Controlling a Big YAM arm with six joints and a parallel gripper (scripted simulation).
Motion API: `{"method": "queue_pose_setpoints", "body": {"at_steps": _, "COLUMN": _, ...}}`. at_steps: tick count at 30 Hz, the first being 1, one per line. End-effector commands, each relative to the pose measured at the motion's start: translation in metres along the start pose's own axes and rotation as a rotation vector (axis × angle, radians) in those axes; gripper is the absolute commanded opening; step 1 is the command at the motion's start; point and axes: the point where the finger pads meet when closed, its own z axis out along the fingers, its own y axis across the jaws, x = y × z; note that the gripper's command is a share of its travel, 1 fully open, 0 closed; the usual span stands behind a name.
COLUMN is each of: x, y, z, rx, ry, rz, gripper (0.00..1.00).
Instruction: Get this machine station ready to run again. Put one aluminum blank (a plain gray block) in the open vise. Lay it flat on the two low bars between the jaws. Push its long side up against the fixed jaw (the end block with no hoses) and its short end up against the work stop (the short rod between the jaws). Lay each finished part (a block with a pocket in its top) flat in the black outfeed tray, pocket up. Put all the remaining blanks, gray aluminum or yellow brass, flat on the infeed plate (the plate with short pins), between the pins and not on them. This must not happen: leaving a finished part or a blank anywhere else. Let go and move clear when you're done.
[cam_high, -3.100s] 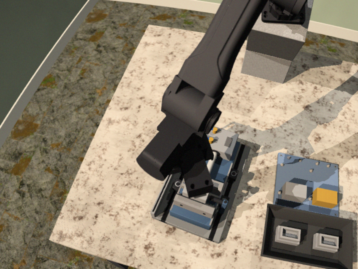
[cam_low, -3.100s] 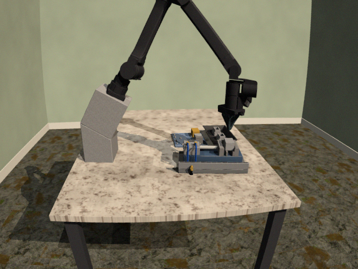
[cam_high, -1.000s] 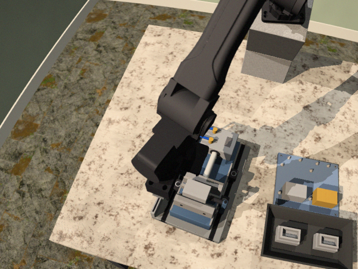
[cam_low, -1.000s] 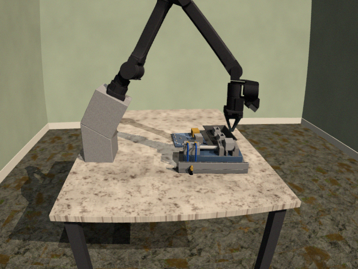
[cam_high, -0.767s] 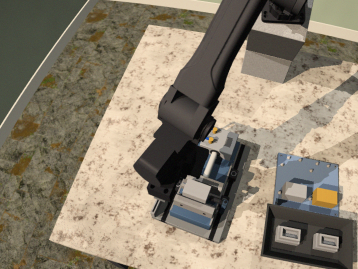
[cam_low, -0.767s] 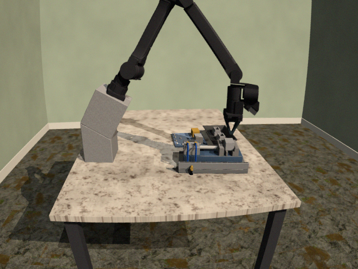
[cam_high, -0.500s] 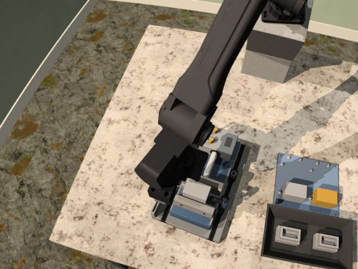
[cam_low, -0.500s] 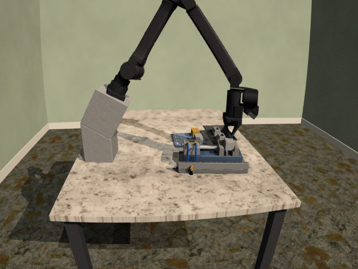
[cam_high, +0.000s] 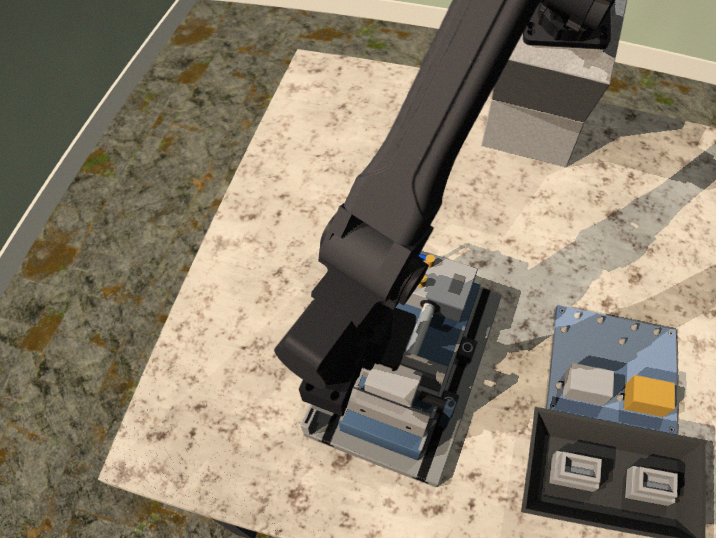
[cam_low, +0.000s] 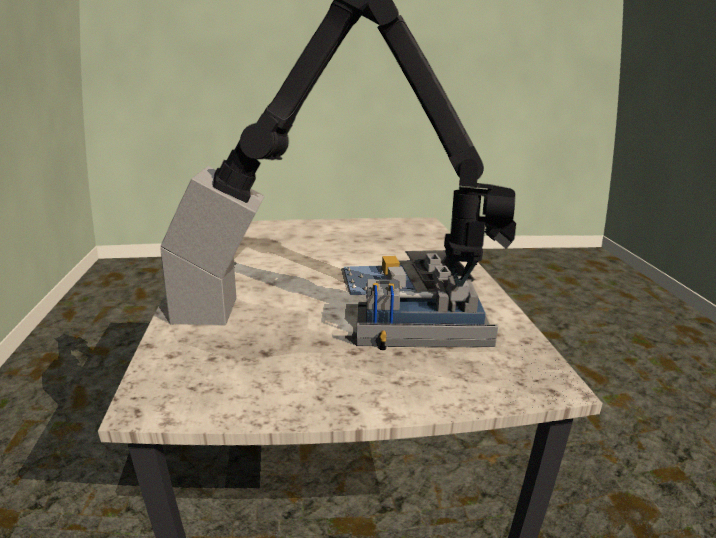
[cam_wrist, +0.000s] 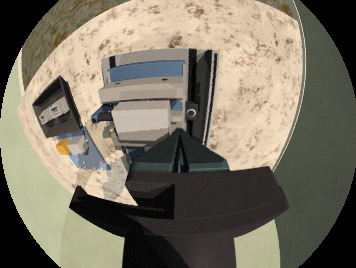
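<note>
A gray aluminum blank (cam_high: 393, 384) (cam_wrist: 140, 122) lies flat in the open vise (cam_high: 457, 425) (cam_low: 425, 334), close to the fixed jaw (cam_high: 384, 415) and near the work stop (cam_high: 435, 399). My gripper (cam_low: 460, 283) (cam_wrist: 179, 133) is shut and empty, with its tips low at the blank's side edge; in the top view the wrist hides it. A second gray blank (cam_high: 587, 384) and a yellow brass blank (cam_high: 651, 396) (cam_low: 389, 263) lie on the infeed plate (cam_high: 607, 335). Two finished parts (cam_high: 578, 469) (cam_high: 651, 484) lie pocket up in the black outfeed tray (cam_high: 610, 430) (cam_wrist: 48, 97).
The moving jaw (cam_high: 457, 289) (cam_low: 382, 297) with blue hoses stands at the vise's other end. The gray arm pedestal (cam_high: 538, 115) (cam_low: 199, 260) stands at the table's back. The plate and tray lie side by side next to the vise.
</note>
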Motion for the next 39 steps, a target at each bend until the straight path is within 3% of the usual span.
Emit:
{"method": "queue_pose_setpoints", "body": {"at_steps": 1, "x": -0.0074, "y": 0.0003, "z": 0.0033, "rx": 0.005, "ry": -0.015, "rz": 0.009, "gripper": 0.00}}
{"method": "queue_pose_setpoints", "body": {"at_steps": 8, "x": -0.0167, "y": 0.0004, "z": -0.0036, "rx": 0.010, "ry": -0.041, "rz": 0.004, "gripper": 0.00}}
{"method": "queue_pose_setpoints", "body": {"at_steps": 39, "x": -0.0160, "y": 0.0006, "z": 0.0007, "rx": 0.007, "ry": -0.032, "rz": 0.005, "gripper": 0.00}}
